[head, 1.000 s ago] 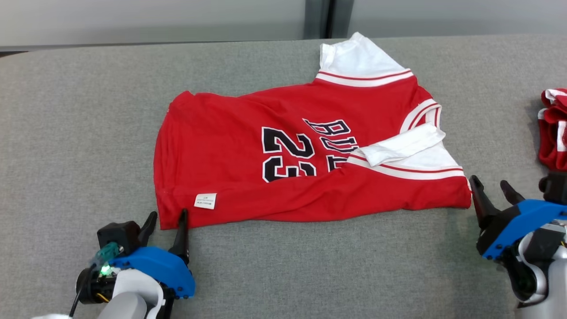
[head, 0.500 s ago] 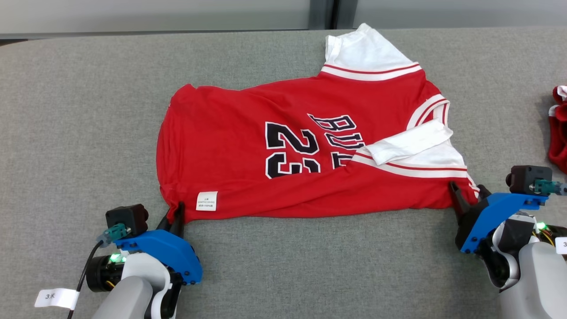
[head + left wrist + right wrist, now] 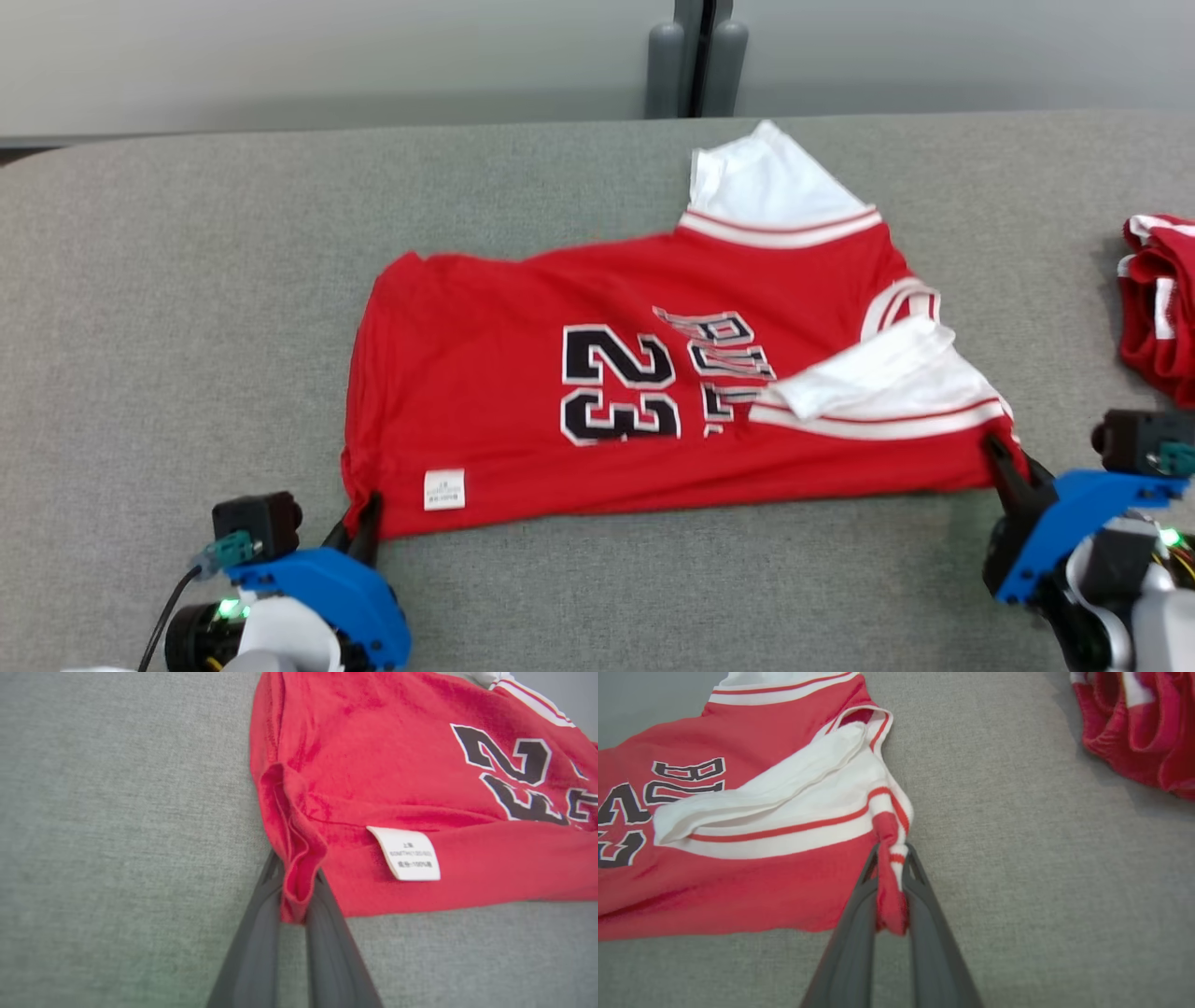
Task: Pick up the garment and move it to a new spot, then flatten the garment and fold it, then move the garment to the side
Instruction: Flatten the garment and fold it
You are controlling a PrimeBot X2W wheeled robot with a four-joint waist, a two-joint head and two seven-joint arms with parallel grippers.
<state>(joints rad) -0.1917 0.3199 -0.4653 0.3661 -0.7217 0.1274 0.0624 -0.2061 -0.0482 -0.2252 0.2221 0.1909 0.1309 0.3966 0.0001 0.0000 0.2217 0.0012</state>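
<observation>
A red basketball jersey (image 3: 485, 392) lies spread flat on a grey fabric-covered tabletop (image 3: 187, 280), in the middle of the head view. It lies sideways, with its hem toward the left of the frame and its neck and white-trimmed shoulders toward the right. A black number 23 (image 3: 611, 383) with a white outline sits near its centre. The black lettering beside the number is partly covered by a folded-over white flap (image 3: 868, 378). A small white label (image 3: 443, 489) sits near the jersey's lower left corner.

The left gripper (image 3: 359, 523) is at the lower left of the head view, with a blue housing behind it. Its two dark fingers (image 3: 261, 933) are closed on the jersey's lower left corner. In the left wrist view a bunched fold of red hem is pinched between them, just left of the label.

The right gripper (image 3: 1013, 464) is at the lower right of the head view. Its fingers (image 3: 854, 938) are closed on the jersey's lower right corner, where red cloth meets the red-and-white striped trim. The right wrist view shows a twist of that cloth squeezed between them.

A second red and white garment (image 3: 1158, 308) lies crumpled at the right edge of the head view, apart from the jersey.
</observation>
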